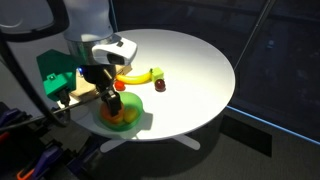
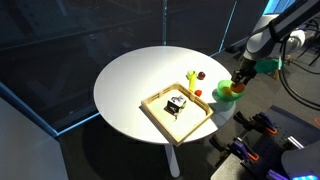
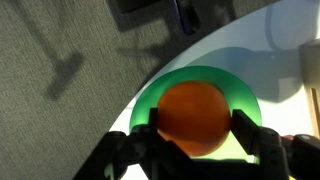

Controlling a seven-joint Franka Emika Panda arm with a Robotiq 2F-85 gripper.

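Fingers (image 3: 143,138) of the claw (image 3: 195,128) stood partly closed around an orange (image 3: 195,115). One pad pressed on each side of the fruit, so the opening was just as wide as the orange itself. Directly beneath it lay a green bowl (image 3: 205,76). The wrist view did not show whether the orange rested on the bowl's bottom or hung just above it.

The bowl sat at the very rim of the round white desk (image 1: 190,60), and grey floor (image 3: 60,60) showed right beyond it. A wooden tray (image 2: 177,108) with something dark inside stood near the bowl. A banana (image 1: 141,74) lay further in toward the middle of the desk, with a small dark thing (image 1: 161,86) just beside its end.

The main risk, as I judged it, came from that spot at the edge. The fruit was round and smooth and was held at only two narrow contact points, so it could roll out if the pads let go unevenly. If it was released from any height, it might bounce off the shallow bowl and go over the rim to the floor. A sideways move of the arm while it was this low could also catch the bowl's wall and push the bowl off the desk. A tighter squeeze would bruise the orange rather than secure it.
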